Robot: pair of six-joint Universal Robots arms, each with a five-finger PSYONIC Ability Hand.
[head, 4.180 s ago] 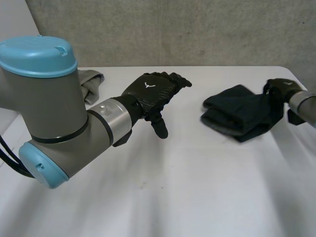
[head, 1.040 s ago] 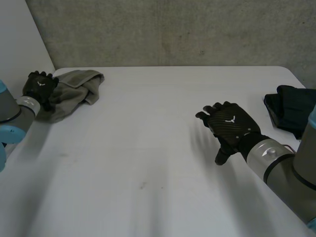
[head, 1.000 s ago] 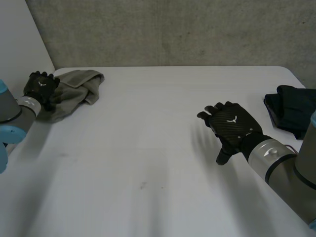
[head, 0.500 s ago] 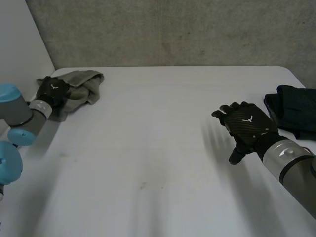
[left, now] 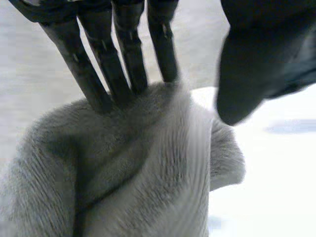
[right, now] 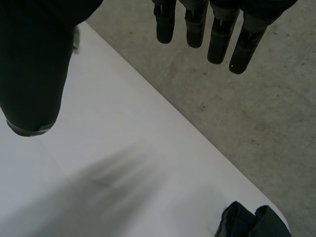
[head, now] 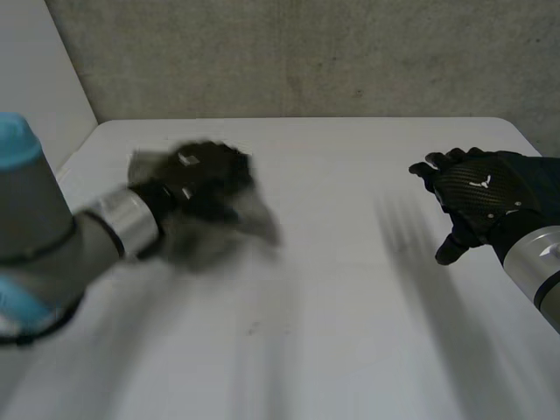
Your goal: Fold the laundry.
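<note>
My left hand (head: 197,175) is over the left middle of the white table (head: 332,341), with a grey cloth (head: 255,224) trailing from it. In the left wrist view the grey cloth (left: 138,173) bunches under the palm, pinched between the fingers (left: 98,54) behind it and the thumb in front. My right hand (head: 477,197) hovers at the right side with its fingers straight and nothing in it. In the right wrist view a dark folded garment (right: 252,222) lies at the table's far right edge, away from the fingertips (right: 217,44) of that hand.
A grey concrete wall (head: 306,52) runs behind the table's far edge. A pale wall (head: 35,79) stands at the left. The table's bare white surface spreads between the two hands and toward the front edge.
My left hand closed on the grey cloth at the far left corner and swept it right toward the table's middle. My right hand drew back to the right.
</note>
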